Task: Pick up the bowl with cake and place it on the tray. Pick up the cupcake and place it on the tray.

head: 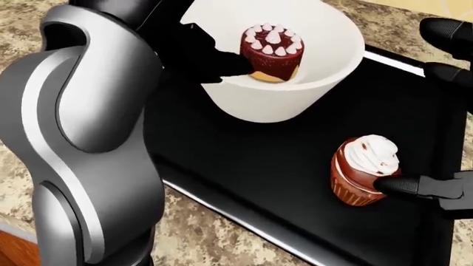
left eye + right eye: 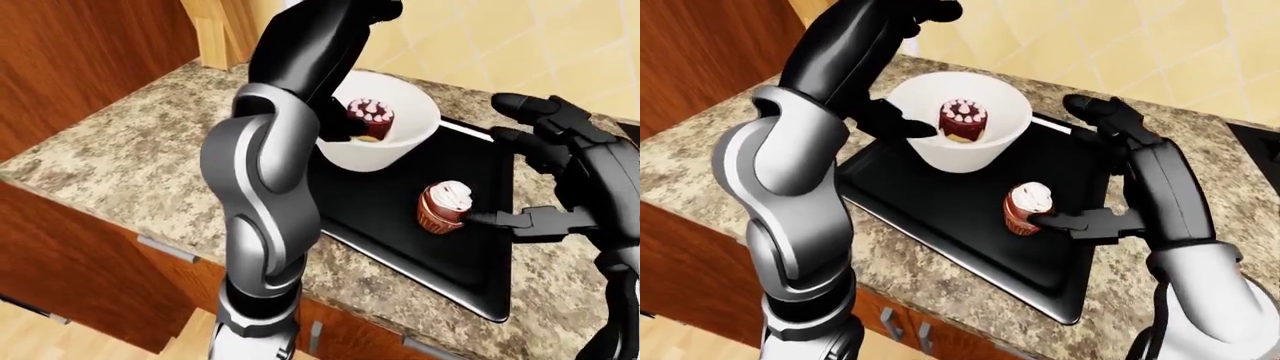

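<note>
The white bowl (image 2: 385, 146) with the chocolate cake (image 2: 370, 116) stands at the top of the black tray (image 2: 400, 247). My left hand (image 1: 218, 61) grips the bowl's left rim, with one finger (image 2: 902, 127) inside beside the cake and the others hidden by my arm. The cupcake (image 2: 445, 206), with white frosting, stands upright on the tray's right half. My right hand (image 2: 485, 177) is open. Its thumb tip touches the cupcake's right side, and its other fingers (image 2: 520, 105) are spread well above, off the cupcake.
The tray lies on a granite counter (image 2: 130, 150) near its lower edge. Wooden cabinets (image 2: 80, 60) stand at the left and a tiled wall (image 2: 540, 45) at the top. A black appliance edge (image 2: 1260, 142) shows at the far right.
</note>
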`<state>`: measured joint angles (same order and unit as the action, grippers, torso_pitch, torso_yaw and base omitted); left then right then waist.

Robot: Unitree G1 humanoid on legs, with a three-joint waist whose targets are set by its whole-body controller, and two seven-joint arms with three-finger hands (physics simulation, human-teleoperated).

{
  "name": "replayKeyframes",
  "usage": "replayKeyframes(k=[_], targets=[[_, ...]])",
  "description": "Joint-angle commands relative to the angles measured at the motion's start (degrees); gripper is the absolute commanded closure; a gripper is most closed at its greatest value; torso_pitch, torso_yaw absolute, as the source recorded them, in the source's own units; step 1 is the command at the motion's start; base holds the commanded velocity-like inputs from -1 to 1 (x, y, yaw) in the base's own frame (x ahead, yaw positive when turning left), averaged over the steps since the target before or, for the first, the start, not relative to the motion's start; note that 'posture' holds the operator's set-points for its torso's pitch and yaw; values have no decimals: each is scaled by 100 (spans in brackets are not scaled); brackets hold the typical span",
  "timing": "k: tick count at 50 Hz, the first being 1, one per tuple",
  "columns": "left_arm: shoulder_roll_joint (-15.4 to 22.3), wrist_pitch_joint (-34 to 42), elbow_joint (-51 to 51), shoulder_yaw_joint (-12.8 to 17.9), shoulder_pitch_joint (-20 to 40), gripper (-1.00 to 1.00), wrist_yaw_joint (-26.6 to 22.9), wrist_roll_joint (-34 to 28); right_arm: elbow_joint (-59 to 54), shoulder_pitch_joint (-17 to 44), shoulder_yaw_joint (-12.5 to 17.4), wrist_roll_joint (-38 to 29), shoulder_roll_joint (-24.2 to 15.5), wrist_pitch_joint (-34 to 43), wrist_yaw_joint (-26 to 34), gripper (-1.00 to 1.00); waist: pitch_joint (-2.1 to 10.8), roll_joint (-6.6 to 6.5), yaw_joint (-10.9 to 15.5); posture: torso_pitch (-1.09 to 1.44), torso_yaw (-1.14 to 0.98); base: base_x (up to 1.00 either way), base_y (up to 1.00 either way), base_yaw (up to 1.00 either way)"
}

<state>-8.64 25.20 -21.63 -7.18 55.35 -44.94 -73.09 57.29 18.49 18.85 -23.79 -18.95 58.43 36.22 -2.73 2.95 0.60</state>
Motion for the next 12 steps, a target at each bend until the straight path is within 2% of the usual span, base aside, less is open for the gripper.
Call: replayKeyframes(k=[1,2,5,7,9,12], targets=[[-12,-30,-143,9,188,-87,53,-12,160,209,116,58,-169,129,-42,-56,121,22,10,0,0,0,0,0],[-14,8,-165,28,223,-100,23,0,204,273,177,100,-237,230,-27,-58,116,25,10,0,0,0,0,0],[-10,143,-250,42,335,-100,-91,-7,270,438,303,202,-409,455,-3,-62,97,29,10,0,0,0,0,0],[6,211,-306,64,389,-100,-129,12,271,533,425,251,-474,520,44,-75,71,26,8,0,0,0,0,0],[0,319,-389,66,467,-100,-241,-22,271,690,556,209,-562,642,210,-100,50,20,5,0,0,0,0,0],[29,411,-476,74,533,-100,-333,-25,271,807,650,84,-556,660,396,-100,17,7,0,0,0,0,0,0]])
